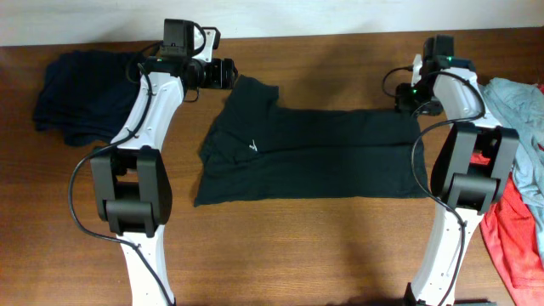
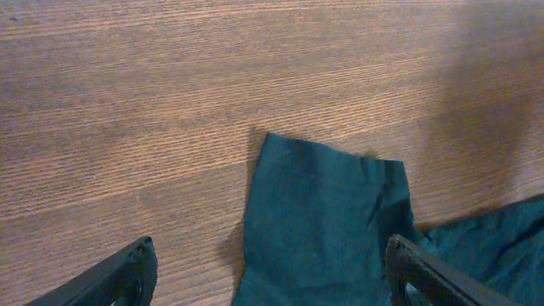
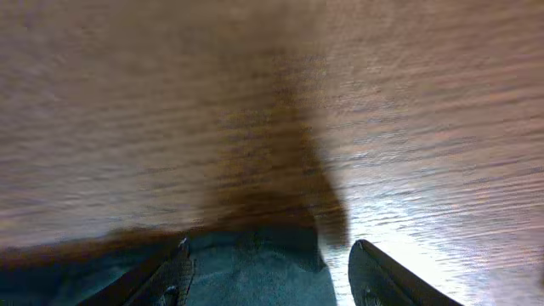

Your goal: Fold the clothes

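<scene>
- Jaws of the left gripper (image 2: 270, 255) are held wide open over a sleeve of the black T-shirt (image 1: 314, 153).
- Jaws of the right gripper (image 3: 268, 255) are seen apart, the hem lying between them.

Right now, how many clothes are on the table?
4. A black T-shirt lies spread in the middle, a navy one is bunched far left, a grey-blue one and a red one sit at the right edge. More may hide underneath.

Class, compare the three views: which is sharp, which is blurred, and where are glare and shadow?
Overhead: sharp, evenly lit, soft shadows on the table. Left wrist: crisp wood grain and T-shirt sleeve. Right wrist: blurred, glare at lower right, dark shadow above the T-shirt.
</scene>
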`<action>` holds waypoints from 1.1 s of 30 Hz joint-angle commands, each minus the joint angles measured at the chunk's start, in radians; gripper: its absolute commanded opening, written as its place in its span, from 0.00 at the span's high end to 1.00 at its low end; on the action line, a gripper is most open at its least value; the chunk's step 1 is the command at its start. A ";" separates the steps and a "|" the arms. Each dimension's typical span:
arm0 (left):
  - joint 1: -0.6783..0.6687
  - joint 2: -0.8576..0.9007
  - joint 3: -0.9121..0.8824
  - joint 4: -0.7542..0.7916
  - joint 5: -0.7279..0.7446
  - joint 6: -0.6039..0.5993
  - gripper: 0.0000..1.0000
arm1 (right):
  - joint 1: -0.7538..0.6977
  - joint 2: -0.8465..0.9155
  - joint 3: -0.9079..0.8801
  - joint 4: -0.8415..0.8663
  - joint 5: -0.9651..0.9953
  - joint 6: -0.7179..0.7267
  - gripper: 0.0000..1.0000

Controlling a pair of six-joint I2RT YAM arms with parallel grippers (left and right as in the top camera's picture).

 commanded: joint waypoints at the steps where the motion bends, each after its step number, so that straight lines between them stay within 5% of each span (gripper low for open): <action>1: -0.004 0.010 0.009 0.002 -0.007 0.016 0.15 | -0.004 0.031 -0.035 0.009 -0.002 -0.001 0.36; 6: -0.006 0.010 0.009 0.002 -0.007 0.016 0.15 | -0.003 0.039 -0.037 0.010 -0.003 -0.001 0.46; 10: -0.016 0.010 0.009 0.010 -0.007 0.016 0.44 | -0.003 0.039 -0.037 0.008 -0.003 -0.001 0.55; 12: -0.024 0.011 0.009 0.023 -0.007 0.016 0.48 | -0.003 0.039 -0.037 0.008 -0.003 -0.001 0.59; 20: -0.070 0.059 0.009 0.093 -0.007 0.016 0.47 | -0.003 0.039 -0.037 0.001 -0.002 -0.001 0.64; 23: -0.082 0.090 0.009 0.113 -0.007 0.016 0.37 | -0.003 0.039 -0.037 0.000 -0.002 -0.001 0.64; 33: -0.087 0.183 0.009 0.185 -0.088 0.016 0.29 | -0.003 0.039 -0.037 0.000 -0.002 -0.001 0.64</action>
